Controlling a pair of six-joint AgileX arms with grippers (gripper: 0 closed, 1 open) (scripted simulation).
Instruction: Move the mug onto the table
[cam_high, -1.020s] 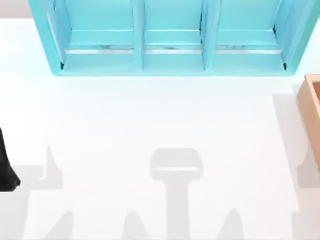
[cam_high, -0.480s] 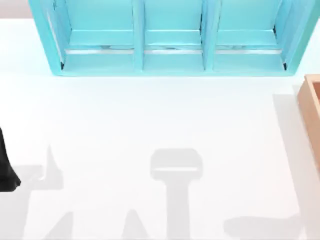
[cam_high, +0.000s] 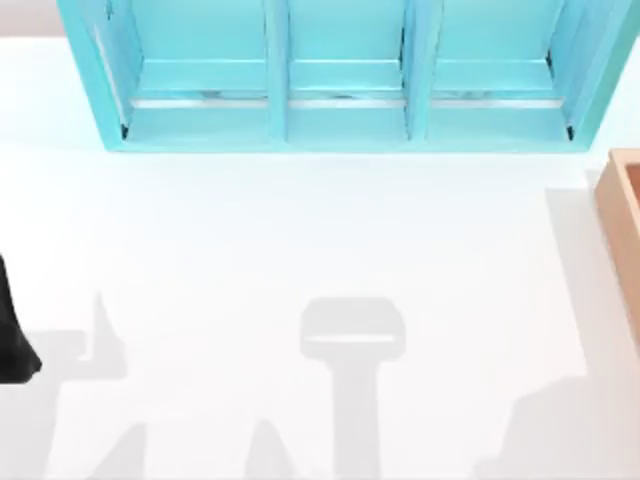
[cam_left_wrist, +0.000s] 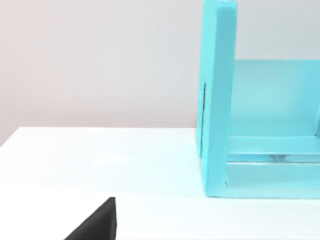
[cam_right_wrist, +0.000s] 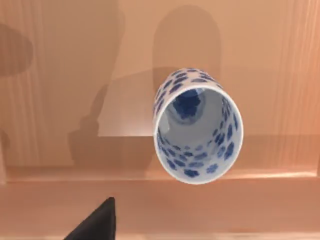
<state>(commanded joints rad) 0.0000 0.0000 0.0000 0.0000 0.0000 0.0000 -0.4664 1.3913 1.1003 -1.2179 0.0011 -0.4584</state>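
Note:
The mug (cam_right_wrist: 197, 150), white with blue dots, stands upright on the floor of the tan wooden box (cam_right_wrist: 60, 75). The right wrist view looks down into its open mouth from above. A black part of my right gripper (cam_right_wrist: 95, 225) shows at that picture's edge, above the box and apart from the mug. The table (cam_high: 300, 230) is a wide white surface. In the top view the box (cam_high: 625, 230) sits at the table's right edge, its inside cut off. My left arm (cam_high: 10, 345) is parked at the table's left edge.
A turquoise shelf unit (cam_high: 340, 75) with three bays stands along the back of the table, and its end panel (cam_left_wrist: 217, 100) rises in the left wrist view. Arm shadows lie on the front of the table.
The shadow at the table's front right has grown and shifted toward the box as my right arm moved. My left arm has stayed still.

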